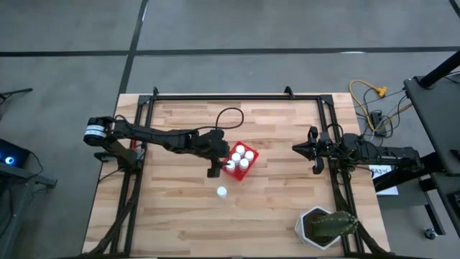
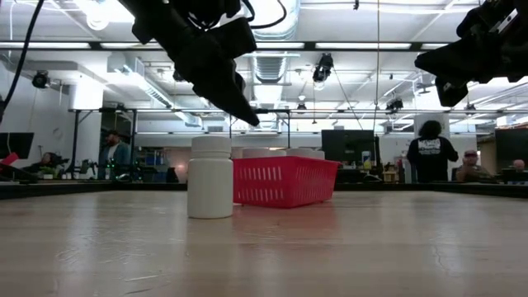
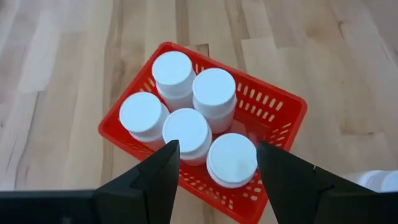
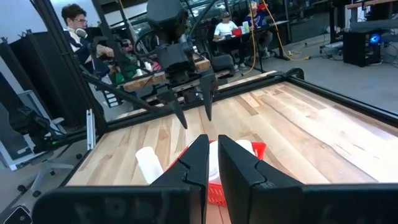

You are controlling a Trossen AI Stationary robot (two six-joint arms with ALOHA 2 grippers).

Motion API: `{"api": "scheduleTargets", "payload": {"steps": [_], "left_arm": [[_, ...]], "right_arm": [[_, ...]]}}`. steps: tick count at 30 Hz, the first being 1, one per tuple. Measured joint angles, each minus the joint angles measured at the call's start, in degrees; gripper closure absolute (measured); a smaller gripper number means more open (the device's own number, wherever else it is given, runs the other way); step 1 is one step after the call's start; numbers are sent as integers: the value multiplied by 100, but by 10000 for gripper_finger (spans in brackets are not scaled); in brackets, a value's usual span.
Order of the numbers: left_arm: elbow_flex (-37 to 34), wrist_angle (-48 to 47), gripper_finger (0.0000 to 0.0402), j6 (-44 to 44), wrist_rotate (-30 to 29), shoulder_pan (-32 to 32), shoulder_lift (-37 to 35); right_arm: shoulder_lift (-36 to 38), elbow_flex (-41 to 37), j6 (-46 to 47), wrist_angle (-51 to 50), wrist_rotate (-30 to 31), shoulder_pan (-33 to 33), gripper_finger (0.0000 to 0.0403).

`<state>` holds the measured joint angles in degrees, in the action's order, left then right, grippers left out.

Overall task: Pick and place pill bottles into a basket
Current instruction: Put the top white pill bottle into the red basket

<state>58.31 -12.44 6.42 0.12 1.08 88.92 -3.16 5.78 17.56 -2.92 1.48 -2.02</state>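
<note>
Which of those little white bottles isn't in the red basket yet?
The lone white pill bottle standing upright on the wooden table; the five others sit inside the red plastic basket.

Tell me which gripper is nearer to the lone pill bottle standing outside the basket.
Left. The left gripper hangs just beside the lone bottle, over the basket edge; the right gripper waits at the table's right side.

The left arm reached from the table's left side toward the middle, its wrist bent downward. The left gripper hung in the air with its fingers about half open and nothing between them. In the low view its dark fingers sloped down, their tips clear of the table top. The right arm sat at the table's right edge, raised. The right gripper pointed toward the middle, its two fingers nearly together with only a narrow gap, holding nothing.
</note>
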Motion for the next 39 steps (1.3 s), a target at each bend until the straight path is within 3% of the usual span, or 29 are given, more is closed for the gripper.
{"api": "scheduleTargets", "payload": {"steps": [13, 39], "left_arm": [[-37, 177, 205, -9, 385, 33, 301], [-51, 136, 205, -3, 534, 44, 372]], "right_arm": [[2, 0, -5, 17, 2, 0, 376], [2, 0, -107, 20, 4, 0, 376]]}}
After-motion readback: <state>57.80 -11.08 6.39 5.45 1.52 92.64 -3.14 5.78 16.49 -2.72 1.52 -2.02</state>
